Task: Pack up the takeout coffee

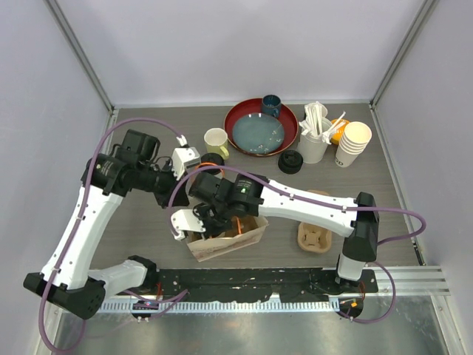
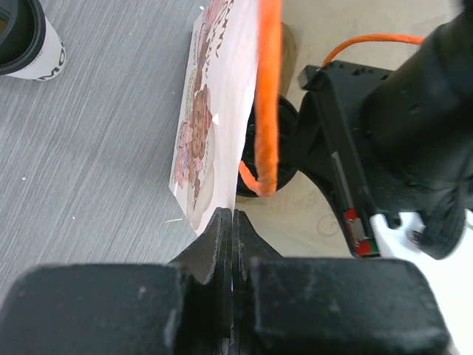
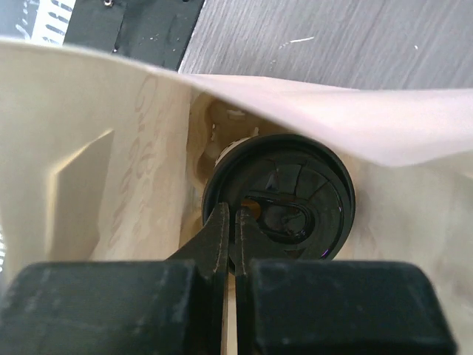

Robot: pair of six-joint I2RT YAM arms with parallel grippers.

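A paper bag [image 1: 229,242] with orange cord handles [image 2: 267,96] stands open at the table's near middle. My left gripper [image 2: 233,216] is shut on the bag's printed top edge [image 2: 214,111] and holds it up. My right gripper [image 3: 236,212] reaches down inside the bag, its jaws shut above the black lid [image 3: 295,200] of a takeout coffee cup that stands on the bag's floor. A second takeout coffee cup [image 2: 26,41], white with a black lid, stands on the table outside the bag, at the top left of the left wrist view.
At the back are a red plate [image 1: 238,118] holding a blue dish, a dark blue cup [image 1: 271,105], a pale yellow mug [image 1: 216,140], a loose black lid [image 1: 290,161], a white cup of stirrers [image 1: 313,142] and stacked paper cups [image 1: 352,143]. A cardboard cup carrier [image 1: 314,238] lies right of the bag.
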